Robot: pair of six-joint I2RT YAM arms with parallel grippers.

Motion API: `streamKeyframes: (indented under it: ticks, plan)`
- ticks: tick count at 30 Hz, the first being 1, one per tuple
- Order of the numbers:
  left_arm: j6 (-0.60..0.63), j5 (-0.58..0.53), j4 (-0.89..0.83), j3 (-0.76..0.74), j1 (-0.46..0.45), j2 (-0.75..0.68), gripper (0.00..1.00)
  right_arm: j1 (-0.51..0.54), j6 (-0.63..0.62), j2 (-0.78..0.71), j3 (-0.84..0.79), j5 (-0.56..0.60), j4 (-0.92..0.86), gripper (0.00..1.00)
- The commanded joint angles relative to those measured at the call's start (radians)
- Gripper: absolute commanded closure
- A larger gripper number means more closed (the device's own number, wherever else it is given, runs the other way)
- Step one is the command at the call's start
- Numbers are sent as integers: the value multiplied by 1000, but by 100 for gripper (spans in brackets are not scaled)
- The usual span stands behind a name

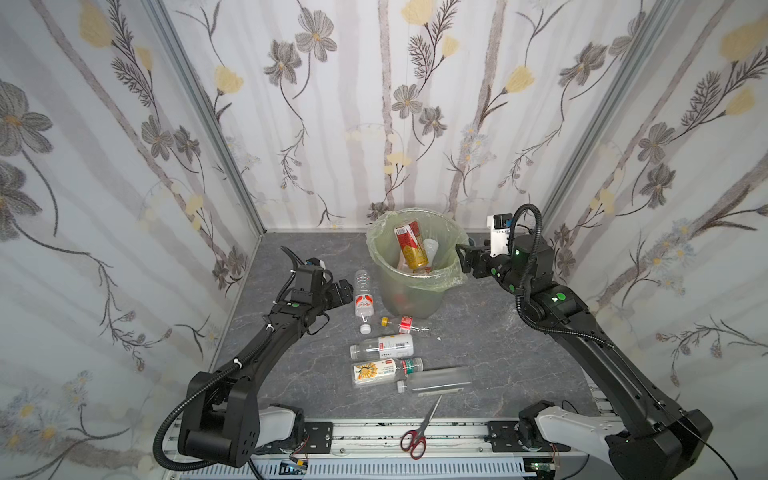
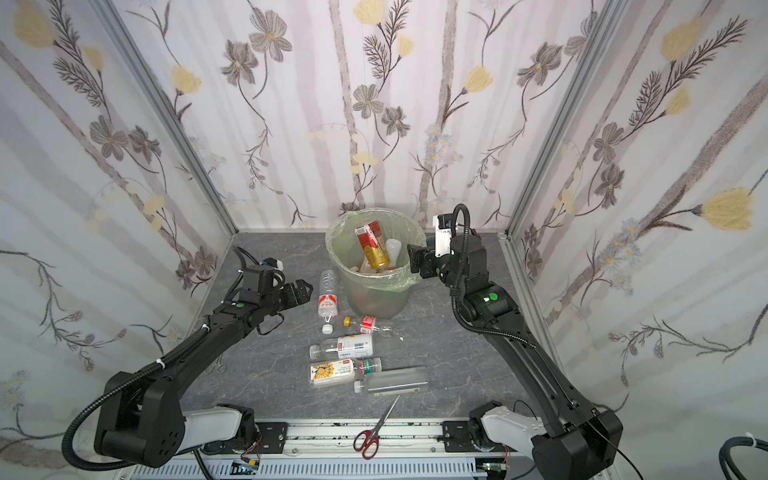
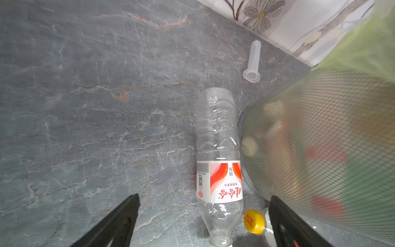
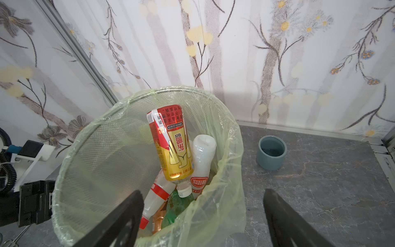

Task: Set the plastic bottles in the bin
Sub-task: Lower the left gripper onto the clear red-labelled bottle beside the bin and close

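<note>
1. The left tool (image 1: 345, 292) is hanging low over the table (image 1: 498, 353), its fingers spread wide and gripping nothing.
2. Just ahead of it, a clear bottle with a red-white label (image 3: 218, 149) is lying on its side, right beside the foot of the bin (image 1: 409, 297). A white cap (image 1: 365, 328) is lying just past its neck.
3. The right tool (image 1: 463, 259) is hovering at the bin's rim on the opposite side, fingers wide apart and empty.
4. Inside the bin, a red-gold bottle (image 4: 171, 145) is standing neck down, with a white bottle (image 4: 203, 158) leaning beside it and more bottles underneath.
5. Nearer the robot, a crushed yellow-capped bottle (image 1: 405, 324), a white-labelled bottle (image 1: 382, 346), a sunflower-labelled bottle (image 1: 374, 372) and a plain clear bottle (image 1: 436, 380) are lying on the table.
6. Red-handled scissors (image 1: 419, 432) are lying across the table's front edge.
7. A grey-blue cup (image 4: 272, 155) is standing near the back wall, beside the bin.
</note>
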Motion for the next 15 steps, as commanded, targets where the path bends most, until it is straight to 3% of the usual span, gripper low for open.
streamKeyframes:
  ticks: [1, 15]
  plan:
    - [-15, -18, 42, -4, -28, 38, 4, -1, 3, -14, -40, -23, 57, 12]
    - [17, -67, 79, 177, -113, 354, 9, -22, 19, -98, -153, -29, 62, 12]
